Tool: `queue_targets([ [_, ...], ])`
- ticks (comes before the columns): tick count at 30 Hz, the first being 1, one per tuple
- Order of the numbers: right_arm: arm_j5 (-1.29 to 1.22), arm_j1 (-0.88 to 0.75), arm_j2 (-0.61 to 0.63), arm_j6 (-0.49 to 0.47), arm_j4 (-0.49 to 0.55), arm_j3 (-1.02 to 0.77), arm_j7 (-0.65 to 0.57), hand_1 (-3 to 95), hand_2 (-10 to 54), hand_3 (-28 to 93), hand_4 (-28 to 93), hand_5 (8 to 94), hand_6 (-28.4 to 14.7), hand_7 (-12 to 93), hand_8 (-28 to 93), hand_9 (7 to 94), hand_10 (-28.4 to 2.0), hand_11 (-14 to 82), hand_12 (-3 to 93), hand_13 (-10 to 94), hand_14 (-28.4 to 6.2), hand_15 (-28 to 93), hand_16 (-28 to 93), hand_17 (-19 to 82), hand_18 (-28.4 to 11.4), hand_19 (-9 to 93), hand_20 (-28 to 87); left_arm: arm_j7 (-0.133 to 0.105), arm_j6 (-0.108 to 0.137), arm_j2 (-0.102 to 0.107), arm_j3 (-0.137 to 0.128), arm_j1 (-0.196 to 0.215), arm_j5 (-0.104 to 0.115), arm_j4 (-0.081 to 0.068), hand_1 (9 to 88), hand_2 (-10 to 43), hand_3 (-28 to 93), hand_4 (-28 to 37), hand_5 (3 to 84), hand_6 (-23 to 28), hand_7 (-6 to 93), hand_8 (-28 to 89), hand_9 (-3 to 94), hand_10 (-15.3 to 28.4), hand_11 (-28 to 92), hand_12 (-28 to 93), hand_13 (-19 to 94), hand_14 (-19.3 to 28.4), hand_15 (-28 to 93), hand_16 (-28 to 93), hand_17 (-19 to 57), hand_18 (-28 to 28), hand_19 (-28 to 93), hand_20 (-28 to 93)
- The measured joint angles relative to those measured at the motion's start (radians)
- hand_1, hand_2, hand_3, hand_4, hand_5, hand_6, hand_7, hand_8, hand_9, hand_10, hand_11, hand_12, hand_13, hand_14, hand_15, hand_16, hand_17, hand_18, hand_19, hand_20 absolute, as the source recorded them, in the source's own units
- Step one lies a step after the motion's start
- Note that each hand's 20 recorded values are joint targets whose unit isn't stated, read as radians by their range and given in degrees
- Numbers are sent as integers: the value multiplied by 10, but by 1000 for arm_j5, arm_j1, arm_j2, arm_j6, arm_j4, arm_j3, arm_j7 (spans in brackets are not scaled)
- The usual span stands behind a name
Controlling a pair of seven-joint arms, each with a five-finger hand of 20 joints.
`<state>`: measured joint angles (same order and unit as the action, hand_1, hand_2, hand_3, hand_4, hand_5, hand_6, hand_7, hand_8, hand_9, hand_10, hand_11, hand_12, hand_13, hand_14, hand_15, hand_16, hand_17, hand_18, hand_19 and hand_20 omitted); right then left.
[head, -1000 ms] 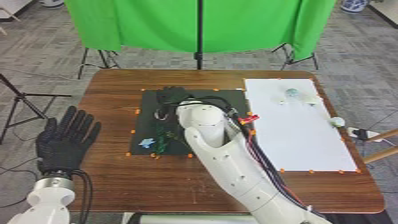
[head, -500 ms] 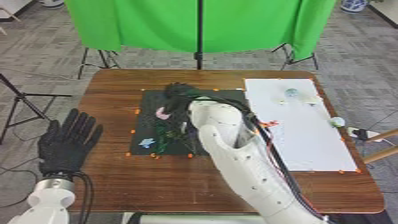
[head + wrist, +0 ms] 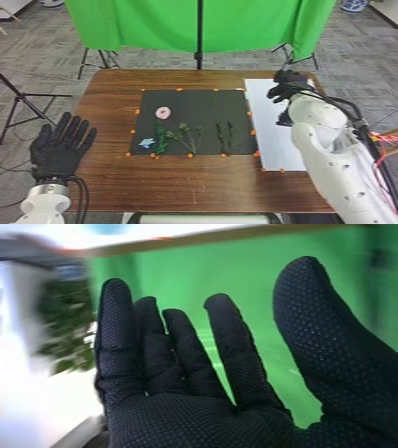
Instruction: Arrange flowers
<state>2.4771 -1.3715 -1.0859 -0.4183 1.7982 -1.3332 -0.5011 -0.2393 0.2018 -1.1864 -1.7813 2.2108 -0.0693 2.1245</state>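
Black fabric covered the straight fingers point(image 3: 233, 329) of the right hand point(image 3: 289, 90), which stood a little apart and held nothing, with the thumb point(image 3: 306, 299) set well away from them. That hand was above the far part of a white sheet point(image 3: 277, 135). To the left of the sheet lay a black mat point(image 3: 191, 100) with the flowers and greenery: a pink flower point(image 3: 163, 112) towards its far left, a blue flower point(image 3: 147, 143) by the near left corner, a dark green sprig point(image 3: 162, 141) just beside the blue one, then a branching sprig point(image 3: 189, 138) and, farther right, slim green stems point(image 3: 224, 136). The left hand point(image 3: 57, 155), its fingers straight and slightly spread, was at the left edge of the brown wooden worktop point(image 3: 178, 185). Beyond hung a green cloth point(image 3: 151, 25).
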Motion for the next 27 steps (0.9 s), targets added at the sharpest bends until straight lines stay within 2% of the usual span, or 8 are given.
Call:
queue_targets([
  [5,-7,-68,57,-2,-61,-95,-58,443,-95,806,-283,447,-72,135,-101,343,-207,85,130,222,-213,245,111,130,-212,560,163,-5,1,-2,-1,1,1,0,297,182,720,-275,465,74,148,-93,408,143,212,135,319,148,460,-29,-35,148,344,198],
  [9,-4,-53,57,-1,-165,-95,-97,440,-95,810,-283,444,-70,138,-105,327,-205,84,123,204,-212,230,105,121,-209,549,154,-2,1,-2,3,-1,-1,0,297,182,720,-275,464,74,148,-92,408,143,211,135,319,148,459,-29,-35,148,344,198],
  [12,-2,-43,55,-6,-197,-94,-103,433,-95,811,-283,444,-72,136,-106,322,-209,83,121,199,-216,231,105,118,-210,549,153,-2,1,-4,11,-3,-1,-1,297,182,720,-275,464,74,148,-92,408,144,211,135,318,147,461,-29,-36,148,344,198],
  [16,-23,-47,58,2,-167,-103,-159,425,-95,809,-283,445,-75,133,-104,322,-212,83,119,205,-219,237,104,117,-214,554,153,-2,1,-10,14,-3,-3,-1,297,182,720,-275,464,74,148,-92,408,143,211,135,318,147,462,-29,-35,147,344,198],
  [23,-119,-149,97,107,-3,-217,-204,429,-95,803,-283,460,-72,134,-107,345,-208,88,118,237,-222,246,104,128,-227,571,158,-2,2,-14,12,5,-7,2,298,183,719,-275,464,73,148,-93,408,143,212,135,319,148,462,-30,-35,147,344,198],
  [27,-131,-188,119,73,12,-256,-235,436,-95,798,-283,456,-76,126,-103,329,-216,81,117,261,-220,252,107,155,-246,601,169,-2,5,-15,11,14,-5,4,297,183,720,-274,464,73,149,-93,408,143,212,135,318,148,462,-29,-35,147,344,198],
])
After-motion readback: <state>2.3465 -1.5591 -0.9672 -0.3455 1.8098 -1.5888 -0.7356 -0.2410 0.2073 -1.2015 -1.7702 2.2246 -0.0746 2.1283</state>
